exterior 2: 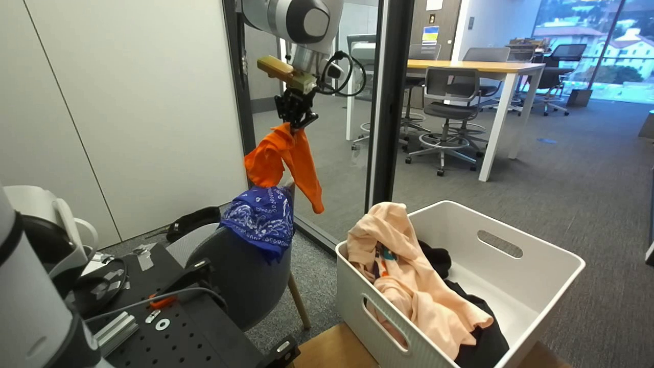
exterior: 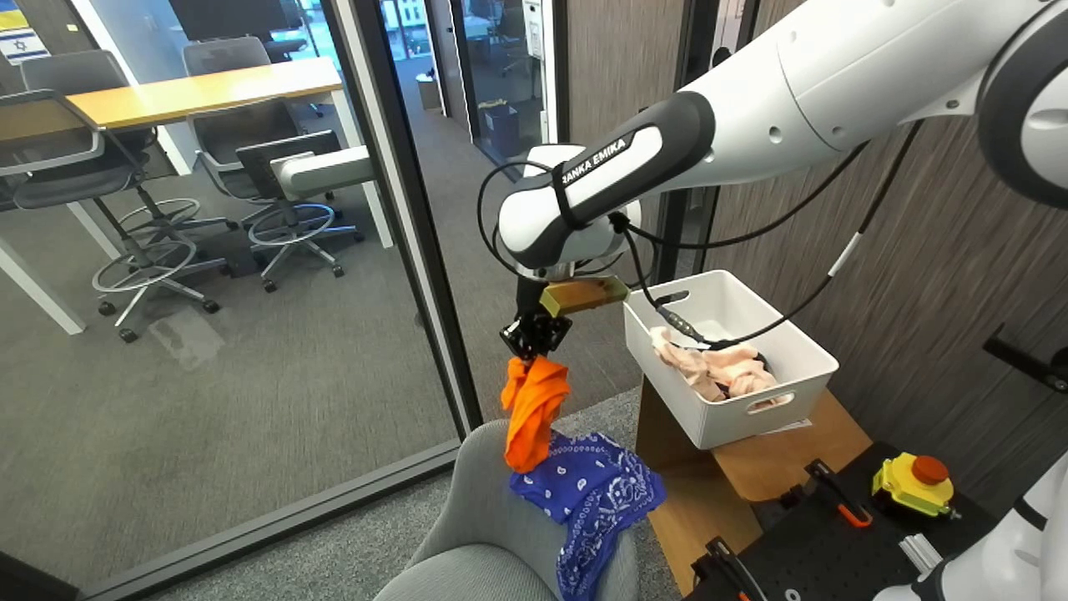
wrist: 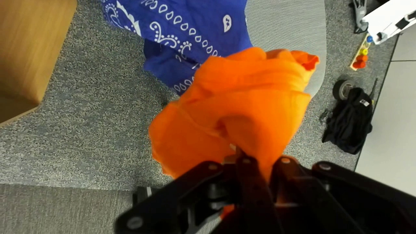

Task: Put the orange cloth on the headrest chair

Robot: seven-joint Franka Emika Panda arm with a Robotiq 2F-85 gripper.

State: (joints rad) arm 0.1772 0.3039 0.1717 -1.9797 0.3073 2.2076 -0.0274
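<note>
Though near orange cloth (exterior: pixel 536 413) — chair (exterior: pixel 496 513) partly under blue bandana (exterior: pixel 596 497)

The cloth (exterior: pixel 532 415) is orange, the bandana (exterior: pixel 596 488) white-patterned blue, the chair (exterior: pixel 486 501) grey.

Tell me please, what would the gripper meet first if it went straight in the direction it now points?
Pointing down, the gripper holding the orange cloth would probably meet the blue bandana on the chair backrest first. Depth is unclear, though; it might pass just beside them.
</note>
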